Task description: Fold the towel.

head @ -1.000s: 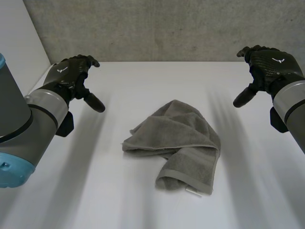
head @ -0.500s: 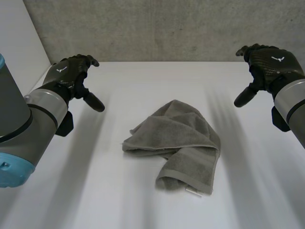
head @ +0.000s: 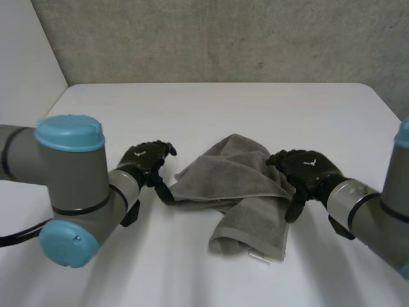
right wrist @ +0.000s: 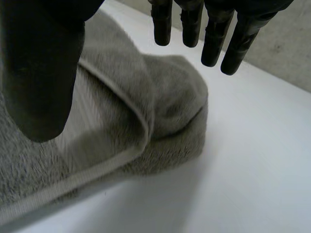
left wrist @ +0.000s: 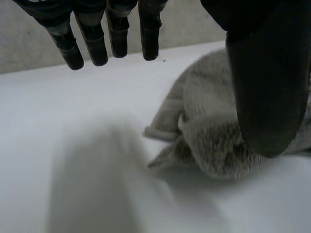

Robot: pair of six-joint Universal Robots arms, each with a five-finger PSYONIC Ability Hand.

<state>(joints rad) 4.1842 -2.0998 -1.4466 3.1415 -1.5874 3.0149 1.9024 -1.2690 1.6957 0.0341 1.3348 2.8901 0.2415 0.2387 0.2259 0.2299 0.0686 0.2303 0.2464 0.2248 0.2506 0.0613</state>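
White desk [head: 211, 109], seen from the head view, with a grey wall [head: 211, 38] along its far edge. The near left of the desk is hidden behind the left arm [head: 70, 185]. The right arm [head: 370, 211] is cut off at the right border, so its upper part cannot be seen.

A grey towel [head: 236, 179] lies crumpled at the middle of the desk, bunched into overlapping folds with a hemmed flap turned toward the near side. Its layers hide one another, so its corners cannot be sorted out. A small white tag [head: 258, 256] juts from the near edge.

The left hand [head: 144, 160] sits low at the towel's left edge. In the left wrist view its fingers [left wrist: 95, 43] are straight and spread wide over bare desk, holding nothing. Its thumb [left wrist: 267, 87] stands apart from them and covers part of the cloth; whether it touches cannot be told.

The right hand [head: 303, 169] sits at the towel's right edge, its palm hiding the cloth beneath. In the right wrist view the fingers are likewise straight and wide, reaching beyond a rounded fold, and the thumb hangs over the hemmed edge with nothing pinched.
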